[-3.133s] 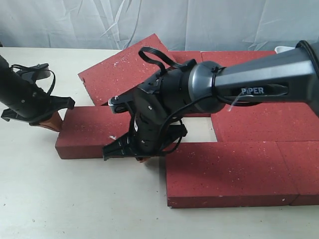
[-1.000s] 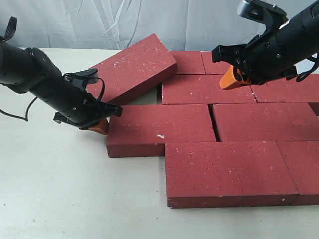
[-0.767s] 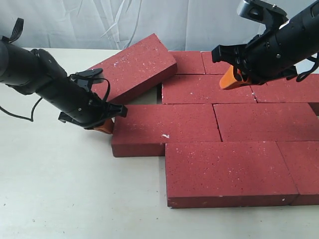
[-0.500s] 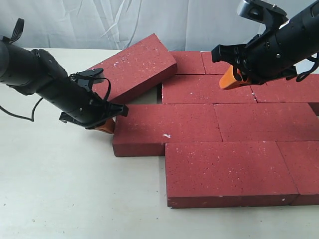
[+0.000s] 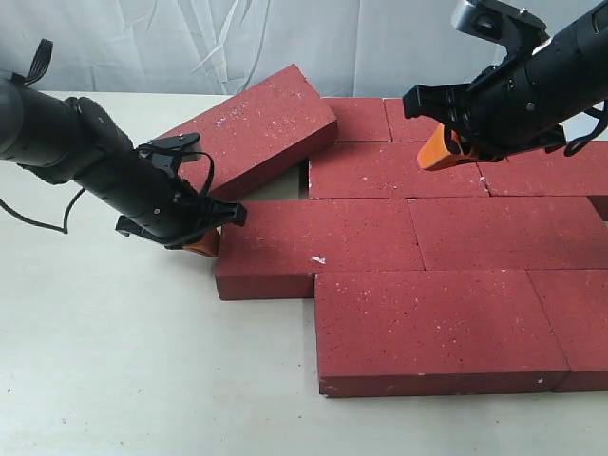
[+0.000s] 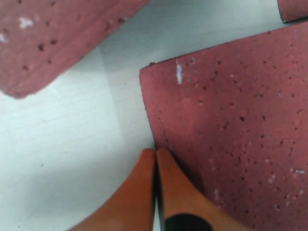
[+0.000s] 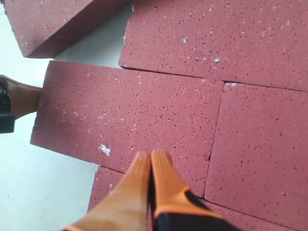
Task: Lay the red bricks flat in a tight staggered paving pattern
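Note:
Several red bricks lie flat in staggered rows on the right of the table. My left gripper (image 5: 204,242) is shut and empty, its orange tips pressed against the left end of the middle-row brick (image 5: 318,242), which butts against its right neighbour (image 5: 508,233). In the left wrist view the gripper (image 6: 155,153) touches that brick (image 6: 231,120) near its corner. One brick (image 5: 249,123) sits skewed at the back left, apart from the rows. My right gripper (image 5: 432,152) hovers shut and empty over the back rows; in its wrist view the gripper (image 7: 151,156) is above the middle-row brick (image 7: 125,110).
The white table (image 5: 114,361) shows bare surface on the left and along the front. A large front-row brick (image 5: 427,328) lies closest to the camera. A pale curtain (image 5: 142,38) hangs behind the table.
My left gripper has pushed the middle-row brick rightwards, closing the gap to its neighbour. The right arm, earlier low over that brick, now hangs still at the back right.

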Controlling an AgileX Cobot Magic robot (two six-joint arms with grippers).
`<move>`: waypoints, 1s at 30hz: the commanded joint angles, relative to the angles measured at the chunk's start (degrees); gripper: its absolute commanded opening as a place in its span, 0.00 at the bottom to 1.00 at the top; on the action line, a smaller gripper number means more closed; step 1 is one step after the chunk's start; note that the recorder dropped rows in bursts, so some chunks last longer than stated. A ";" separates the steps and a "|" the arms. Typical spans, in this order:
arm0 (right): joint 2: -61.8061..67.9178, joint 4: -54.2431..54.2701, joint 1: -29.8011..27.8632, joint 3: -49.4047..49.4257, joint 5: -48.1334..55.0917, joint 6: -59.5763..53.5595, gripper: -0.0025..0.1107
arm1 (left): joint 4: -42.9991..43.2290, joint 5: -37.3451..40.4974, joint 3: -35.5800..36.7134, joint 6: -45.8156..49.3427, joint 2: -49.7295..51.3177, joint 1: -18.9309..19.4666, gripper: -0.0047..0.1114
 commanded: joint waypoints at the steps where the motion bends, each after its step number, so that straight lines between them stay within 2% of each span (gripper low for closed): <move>1: -0.49 0.69 -0.32 0.20 -0.35 -0.53 0.01 | 0.43 1.25 -0.27 0.17 0.69 -0.83 0.04; 13: -0.49 0.57 -0.32 0.20 -0.35 -0.53 0.01 | 4.67 6.80 -3.40 -1.71 0.44 -0.83 0.04; 21: -0.49 0.46 -0.32 0.20 -0.35 -0.76 0.01 | 8.42 5.95 -3.54 -2.74 -1.89 -0.83 0.04; 30: -0.49 0.09 -0.32 0.20 -0.35 -0.76 0.01 | 28.01 4.72 -3.54 -18.71 -2.16 -0.83 0.04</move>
